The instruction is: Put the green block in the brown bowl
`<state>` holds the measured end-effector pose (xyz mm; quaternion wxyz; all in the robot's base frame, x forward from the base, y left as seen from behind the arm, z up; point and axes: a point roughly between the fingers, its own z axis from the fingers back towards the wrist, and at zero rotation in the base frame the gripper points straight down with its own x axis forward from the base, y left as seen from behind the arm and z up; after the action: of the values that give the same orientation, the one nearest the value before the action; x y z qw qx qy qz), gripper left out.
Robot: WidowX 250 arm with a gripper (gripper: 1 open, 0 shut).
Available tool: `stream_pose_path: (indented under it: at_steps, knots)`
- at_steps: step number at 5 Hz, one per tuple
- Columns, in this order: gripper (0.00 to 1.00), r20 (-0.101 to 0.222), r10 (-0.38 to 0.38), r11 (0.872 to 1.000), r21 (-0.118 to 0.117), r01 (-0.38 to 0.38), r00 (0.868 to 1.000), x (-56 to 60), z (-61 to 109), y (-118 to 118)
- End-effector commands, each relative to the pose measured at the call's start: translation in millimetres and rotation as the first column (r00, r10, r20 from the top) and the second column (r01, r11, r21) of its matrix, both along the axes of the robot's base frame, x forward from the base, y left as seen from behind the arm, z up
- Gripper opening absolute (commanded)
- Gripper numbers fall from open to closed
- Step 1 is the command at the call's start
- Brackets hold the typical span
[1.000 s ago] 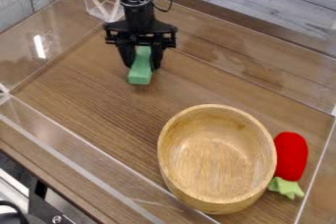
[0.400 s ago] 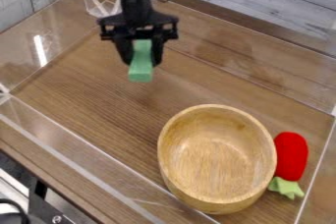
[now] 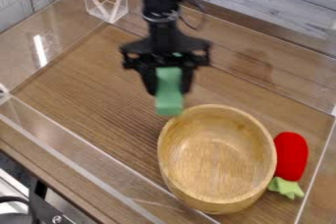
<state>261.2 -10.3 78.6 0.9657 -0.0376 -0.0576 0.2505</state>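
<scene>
Jaws of the black gripper [image 3: 167, 78] were clenched on the green block [image 3: 168, 91], which hung upright between the fingers, its lower end just beyond the far left rim of the brown bowl [image 3: 217, 161] as seen by the camera. That bowl sat on the wooden table [image 3: 79, 105] at the near right, with nothing green inside it, and the red strawberry toy [image 3: 290, 156] lay just beside its right side, green leaves [image 3: 285, 186] pointing toward the near edge.

On the table [image 3: 79, 105], the bowl [image 3: 217, 169] lies before the claw [image 3: 168, 79], slightly right; the strawberry toy [image 3: 289, 161] sits farther right, just beside the bowl.
</scene>
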Motion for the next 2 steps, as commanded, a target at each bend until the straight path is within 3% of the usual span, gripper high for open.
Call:
stream_pose_path:
  at_steps: [1, 2]
  knots:
    - [0.00, 0.033, 0.050, 0.999, -0.008, -0.050, 0.998, -15.6, 6.7, -32]
    - [0.00, 0.017, 0.109, 0.994, -0.018, -0.109, 0.994, -36.1, -9.6, -51]
